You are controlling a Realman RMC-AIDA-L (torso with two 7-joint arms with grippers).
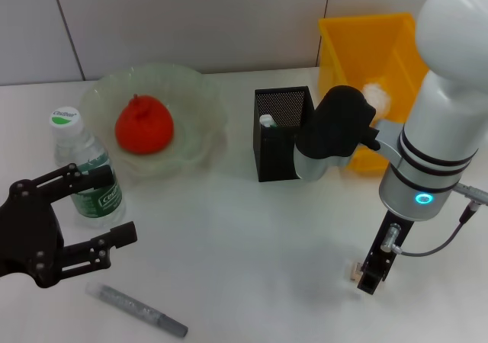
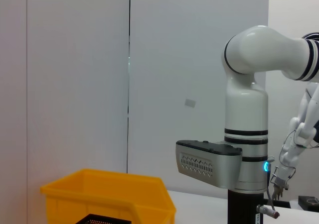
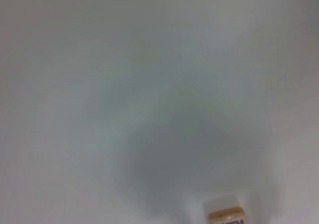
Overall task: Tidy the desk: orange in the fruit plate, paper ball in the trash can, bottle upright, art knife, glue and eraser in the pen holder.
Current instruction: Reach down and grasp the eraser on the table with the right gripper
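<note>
The orange (image 1: 143, 126) lies in the pale-green fruit plate (image 1: 200, 99). The bottle (image 1: 84, 168) stands upright beside the plate. My left gripper (image 1: 103, 209) is open and empty at the front left, its upper finger just in front of the bottle. The grey glue stick (image 1: 137, 310) lies on the table below it. The black mesh pen holder (image 1: 284, 133) holds a pale mint-green end (image 1: 267, 120), likely the art knife. The paper ball (image 1: 376, 95) is in the yellow trash can (image 1: 358, 42). My right gripper (image 1: 372, 276) points down at the table, right beside the eraser (image 1: 354, 270), which also shows in the right wrist view (image 3: 225, 215).
The white table (image 1: 252, 236) runs back to a pale wall. My right wrist's camera housing hangs between the pen holder and the trash can. The left wrist view shows the trash can (image 2: 107, 196), the pen holder's rim (image 2: 107, 219) and the right arm (image 2: 246, 109).
</note>
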